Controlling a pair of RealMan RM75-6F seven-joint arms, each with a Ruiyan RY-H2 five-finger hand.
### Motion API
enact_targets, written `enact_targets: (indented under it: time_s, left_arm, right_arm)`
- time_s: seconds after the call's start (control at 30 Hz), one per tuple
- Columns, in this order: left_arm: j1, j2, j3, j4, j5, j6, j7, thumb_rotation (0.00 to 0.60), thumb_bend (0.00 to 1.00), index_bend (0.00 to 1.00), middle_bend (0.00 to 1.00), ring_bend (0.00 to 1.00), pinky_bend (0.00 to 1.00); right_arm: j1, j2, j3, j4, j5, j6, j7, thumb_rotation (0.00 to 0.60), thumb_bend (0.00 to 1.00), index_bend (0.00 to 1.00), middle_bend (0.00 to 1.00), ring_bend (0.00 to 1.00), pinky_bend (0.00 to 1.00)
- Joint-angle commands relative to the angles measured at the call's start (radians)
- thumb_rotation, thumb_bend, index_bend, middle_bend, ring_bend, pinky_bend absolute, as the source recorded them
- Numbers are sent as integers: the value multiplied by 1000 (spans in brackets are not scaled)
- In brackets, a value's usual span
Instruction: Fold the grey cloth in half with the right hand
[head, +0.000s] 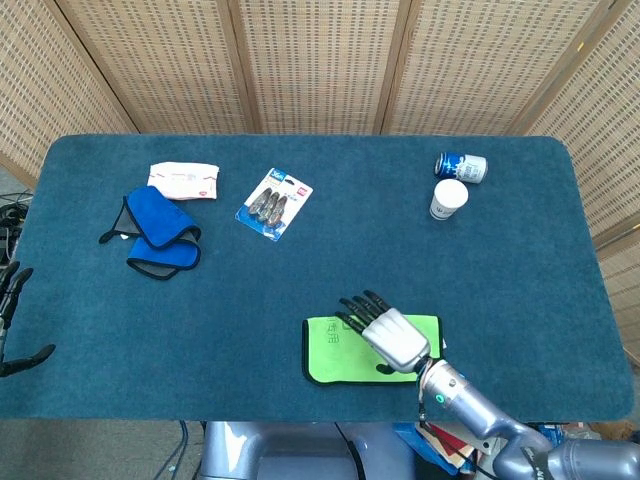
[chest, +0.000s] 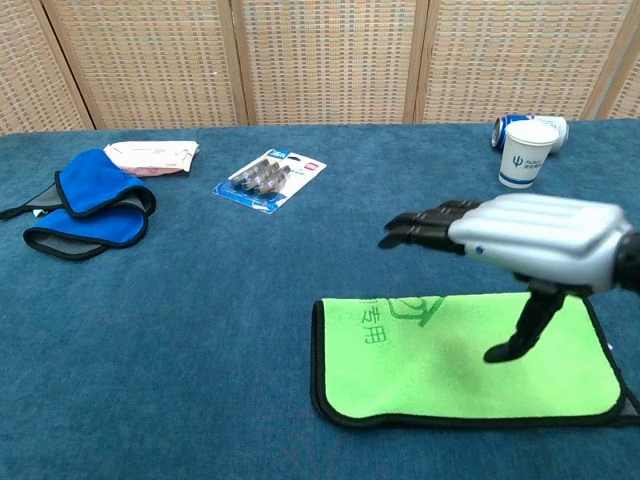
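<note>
The only cloth near my right hand is bright green with a black border (head: 330, 360) (chest: 420, 365). It lies flat at the table's near edge, and no grey side shows. My right hand (head: 388, 333) (chest: 520, 238) hovers above its right half, palm down. The fingers (chest: 425, 220) stretch out to the left and the thumb hangs down over the cloth without holding anything. My left hand (head: 10, 300) shows only as dark spread fingers at the far left edge of the head view, off the table and holding nothing.
A blue cloth (head: 155, 228) (chest: 90, 198) and a white packet (head: 183, 180) (chest: 150, 155) lie at the far left. A blister pack (head: 274, 203) (chest: 270, 180) sits mid-back. A paper cup (head: 449, 198) (chest: 525, 153) and a tipped can (head: 461, 166) stand back right.
</note>
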Motion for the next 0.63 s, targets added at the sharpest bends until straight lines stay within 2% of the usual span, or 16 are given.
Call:
enact_targets:
  time_s: [0.03, 0.27, 0.4, 0.63]
  left_arm:
    - [0, -2, 3, 0, 4, -2, 5, 600, 79, 0, 0, 0, 0]
    - [8, -17, 12, 4, 24, 15, 21, 600, 78, 0, 0, 0, 0]
    - [17, -24, 24, 7, 51, 32, 24, 600, 79, 0, 0, 0, 0]
    - [37, -38, 43, 15, 85, 62, 29, 600, 78, 0, 0, 0, 0]
  right_arm:
    - [-51, 88, -5, 16, -38, 73, 101, 600, 0, 0, 0, 0, 0]
    - [-175, 169, -22, 61, -34, 225, 196, 600, 0, 0, 0, 0, 0]
    - [-270, 182, -24, 56, 4, 336, 218, 600, 0, 0, 0, 0, 0]
    - [-411, 183, -46, 52, -16, 504, 276, 600, 0, 0, 0, 0, 0]
